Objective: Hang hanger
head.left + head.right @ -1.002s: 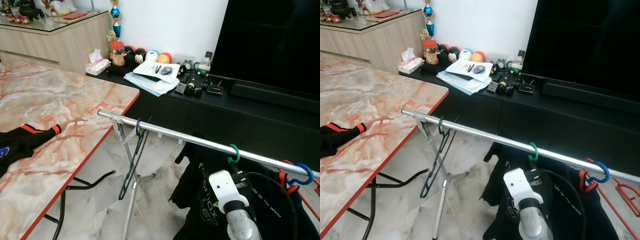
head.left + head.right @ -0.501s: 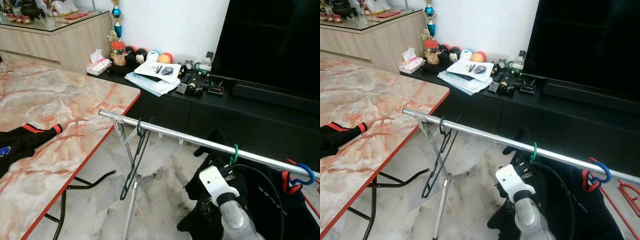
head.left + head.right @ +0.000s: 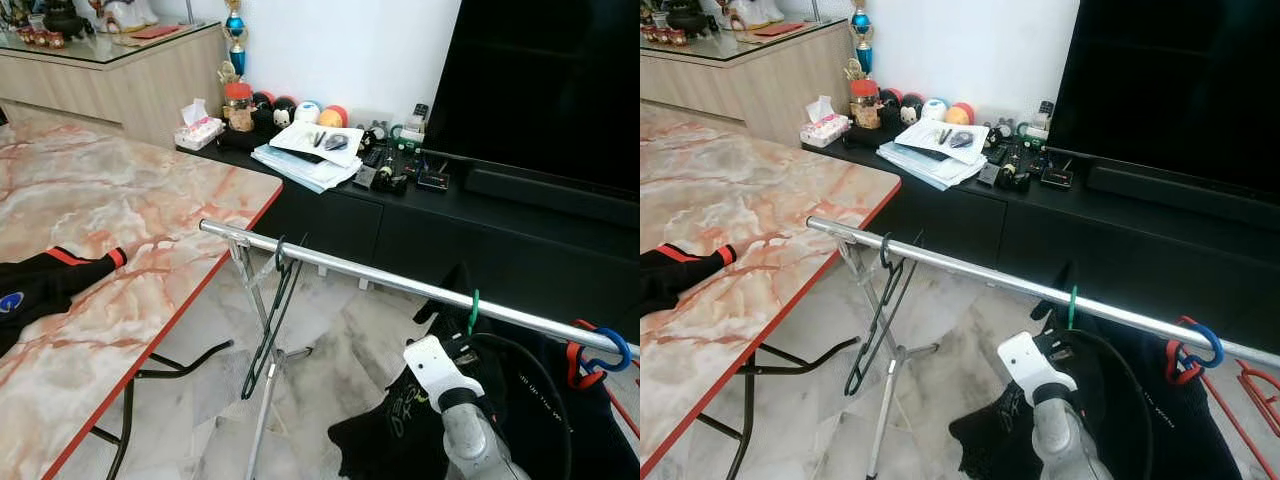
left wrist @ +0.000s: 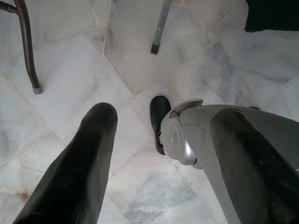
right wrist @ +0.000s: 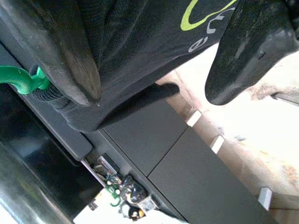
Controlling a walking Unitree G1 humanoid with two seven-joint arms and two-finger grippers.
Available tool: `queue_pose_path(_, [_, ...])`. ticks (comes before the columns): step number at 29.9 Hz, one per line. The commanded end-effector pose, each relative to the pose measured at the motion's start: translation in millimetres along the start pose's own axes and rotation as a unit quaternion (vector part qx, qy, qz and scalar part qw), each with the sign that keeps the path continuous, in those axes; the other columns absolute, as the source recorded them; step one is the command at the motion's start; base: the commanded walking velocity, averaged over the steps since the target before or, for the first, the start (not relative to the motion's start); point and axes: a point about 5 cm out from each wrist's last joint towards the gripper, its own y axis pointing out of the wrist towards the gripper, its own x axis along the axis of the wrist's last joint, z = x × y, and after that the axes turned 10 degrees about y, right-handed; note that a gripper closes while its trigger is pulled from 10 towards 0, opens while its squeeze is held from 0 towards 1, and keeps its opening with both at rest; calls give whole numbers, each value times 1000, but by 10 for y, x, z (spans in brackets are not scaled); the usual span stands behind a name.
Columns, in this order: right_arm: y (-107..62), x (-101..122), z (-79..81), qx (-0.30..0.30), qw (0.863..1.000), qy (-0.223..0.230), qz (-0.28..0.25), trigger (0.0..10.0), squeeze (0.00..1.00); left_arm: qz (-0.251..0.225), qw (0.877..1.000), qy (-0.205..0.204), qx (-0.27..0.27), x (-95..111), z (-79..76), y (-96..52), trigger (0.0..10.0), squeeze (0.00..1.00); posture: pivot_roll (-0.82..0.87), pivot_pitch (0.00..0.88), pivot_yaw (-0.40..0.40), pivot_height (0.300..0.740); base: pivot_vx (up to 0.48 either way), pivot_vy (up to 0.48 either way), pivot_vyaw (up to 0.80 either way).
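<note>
Green plastic marks the hanger, whose hook sits on the silver rail carrying a black shirt. The right gripper has its fingers parted around the shirt's shoulder, just under the rail. The left gripper hangs spread above the floor. Withdrawing carelessly could snag the cloth and pull the hook off.

This is a home living room: a large black television stands on a low black media unit cluttered with papers, a tissue box and trinkets, beside a marble-patterned counter, a clothes rail and marble floor.
</note>
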Motion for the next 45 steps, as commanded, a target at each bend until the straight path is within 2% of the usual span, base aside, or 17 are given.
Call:
queue_pose_path(1, [17, -30, -69, -16, 1000, 1, 5, 10000, 0, 16, 1000, 0, -2, -69, 15, -22, 10000, 0, 166, 56, 4, 740, 0, 0, 0])
queue_pose_path(9, [65, 16, -129, -43, 999, 12, -13, 10000, 0, 15, 1000, 0, -1, -69, 14, -22, 10000, 0, 169, 54, 3, 740, 0, 0, 0])
queue_pose_path(21, [71, -56, -93, -42, 999, 14, 6, 10000, 0, 16, 1000, 0, -2, -72, 10, -22, 10000, 0, 171, 54, 4, 740, 0, 0, 0])
queue_pose_path(28, [130, -49, -146, -56, 998, 13, 11, 10000, 0, 16, 1000, 0, -1, -71, 14, -22, 10000, 0, 173, 53, 5, 740, 0, 0, 0])
queue_pose_path(31, [156, -96, -151, -55, 998, 13, 32, 10000, 0, 16, 1000, 0, -1, -71, 14, -22, 10000, 0, 173, 53, 5, 740, 0, 0, 0])
queue_pose_path(34, [165, -221, -154, -57, 995, 15, 83, 10000, 0, 16, 1000, 0, -2, -71, 13, -22, 10000, 0, 174, 53, 6, 740, 0, 0, 0])
queue_pose_path(37, [158, -325, -190, -79, 986, 67, 130, 10000, 0, 15, 1000, -1, -2, -72, 11, -23, 10000, 0, 177, 53, 6, 740, 0, 0, 0])
queue_pose_path(45, [85, -494, -162, -84, 973, 106, 186, 10000, 0, 16, 1000, -1, -2, -76, 10, -23, 10000, 0, 178, 55, 4, 740, 0, 0, 0])
